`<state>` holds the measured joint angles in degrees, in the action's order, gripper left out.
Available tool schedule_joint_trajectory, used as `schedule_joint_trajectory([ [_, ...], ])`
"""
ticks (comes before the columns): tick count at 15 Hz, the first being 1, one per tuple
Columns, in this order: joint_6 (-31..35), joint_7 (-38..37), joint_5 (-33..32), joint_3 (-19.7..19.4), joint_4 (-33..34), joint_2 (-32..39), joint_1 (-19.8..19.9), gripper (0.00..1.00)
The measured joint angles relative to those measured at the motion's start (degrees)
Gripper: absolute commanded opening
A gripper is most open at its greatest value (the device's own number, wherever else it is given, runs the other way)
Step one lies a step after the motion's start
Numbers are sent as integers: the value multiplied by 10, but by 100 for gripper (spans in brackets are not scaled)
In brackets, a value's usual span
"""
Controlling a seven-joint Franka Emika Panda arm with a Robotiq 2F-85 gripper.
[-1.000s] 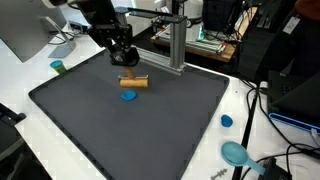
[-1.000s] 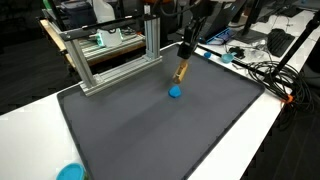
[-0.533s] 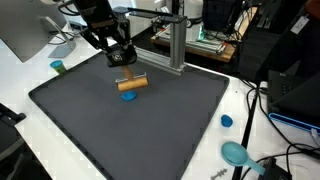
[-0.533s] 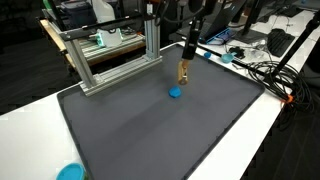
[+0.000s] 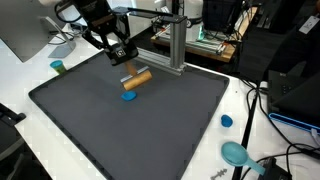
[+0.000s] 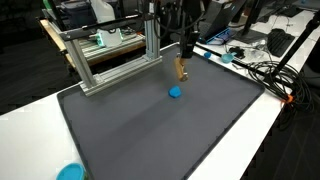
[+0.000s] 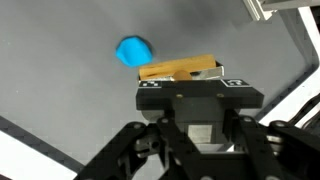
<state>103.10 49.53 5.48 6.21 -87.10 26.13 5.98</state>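
Observation:
My gripper [image 5: 124, 58] is shut on the handle of a wooden roller [image 5: 138, 77] and holds it tilted, a little above the dark grey mat [image 5: 150, 125]. In an exterior view the roller [image 6: 181, 68] hangs below the gripper [image 6: 184, 50]. A small blue piece [image 5: 129, 96] lies on the mat just beside and below the roller; it also shows in an exterior view [image 6: 175, 92]. In the wrist view the roller [image 7: 180, 68] sits at the gripper [image 7: 186, 78], with the blue piece [image 7: 134, 51] on the mat [image 7: 60, 90] to its left.
An aluminium frame [image 5: 172, 45] stands at the mat's far edge, also seen in an exterior view [image 6: 110, 55]. Off the mat are a small blue cap [image 5: 227, 121], a teal bowl [image 5: 235, 153], a green cup [image 5: 58, 67] and cables [image 6: 265, 75].
The gripper has risen slightly with the wooden roller, which went from level to tilted.

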Motion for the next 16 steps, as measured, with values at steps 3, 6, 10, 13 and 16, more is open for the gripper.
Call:
schedule_joint_trajectory([
  [3,52,1,-14,-5,-4,5,-4,22],
  [6,105,11,-27,-15,-20,8,-1,22],
  [10,115,31,-25,-22,-59,-2,13,22],
  [13,180,47,-21,-21,-121,-23,16,22],
  [16,278,49,-14,-21,-192,-43,17,22],
])
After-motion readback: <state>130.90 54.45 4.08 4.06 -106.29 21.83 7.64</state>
